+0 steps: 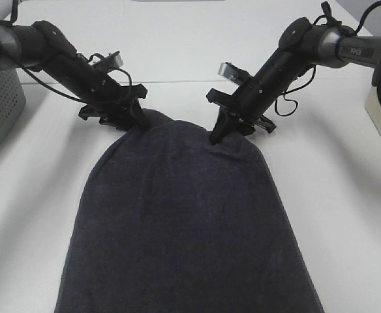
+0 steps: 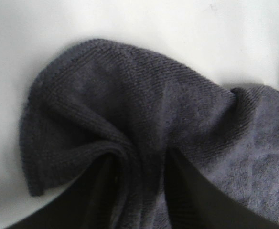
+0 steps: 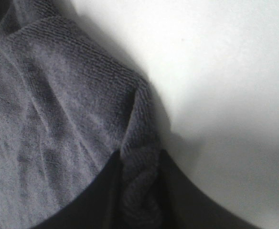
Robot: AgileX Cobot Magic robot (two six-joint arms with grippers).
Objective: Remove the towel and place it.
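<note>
Towel (image 1: 190, 228) pinched at its far corners by left gripper (image 1: 135, 117) and right gripper (image 1: 220, 134); next, judged: lift evenly together

The exterior high camera is looking down from in front of both arms, taking in only part of the bench (image 1: 347, 215). Each wrist camera is peering closely past its own tool at bunched towel (image 2: 130, 119) cloth, which the high view is also covering.

Bright even light, soft shadows, blurry wrist views
</note>
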